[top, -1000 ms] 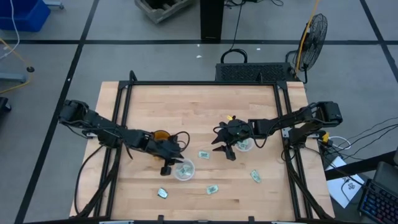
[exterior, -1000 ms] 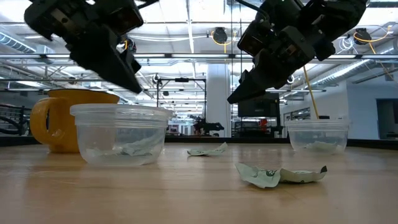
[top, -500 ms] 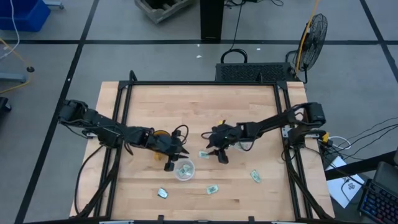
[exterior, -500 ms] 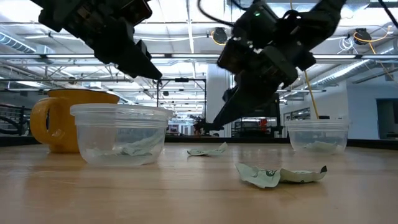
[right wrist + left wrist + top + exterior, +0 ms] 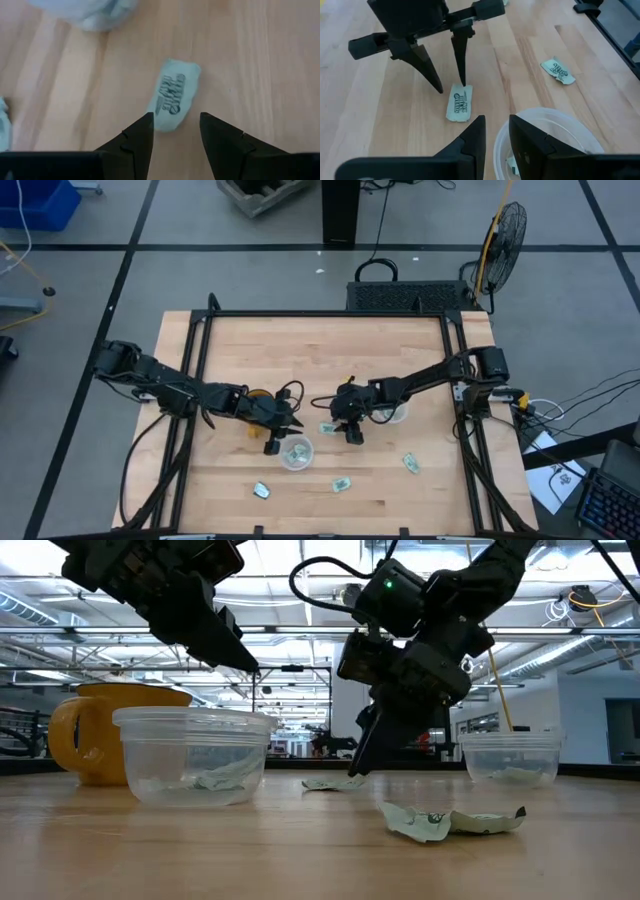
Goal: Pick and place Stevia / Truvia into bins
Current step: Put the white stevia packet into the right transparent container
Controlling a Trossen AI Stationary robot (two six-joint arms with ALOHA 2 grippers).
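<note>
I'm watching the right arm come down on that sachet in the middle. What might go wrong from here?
The sachet lies flat on the table, so the open right gripper may slide over it or pinch only an edge and crumple it. In the left wrist view one finger is already at the sachet's end, so closing could push it away. The left gripper hovers by the near cup, close enough to crowd the right arm's path.
</note>
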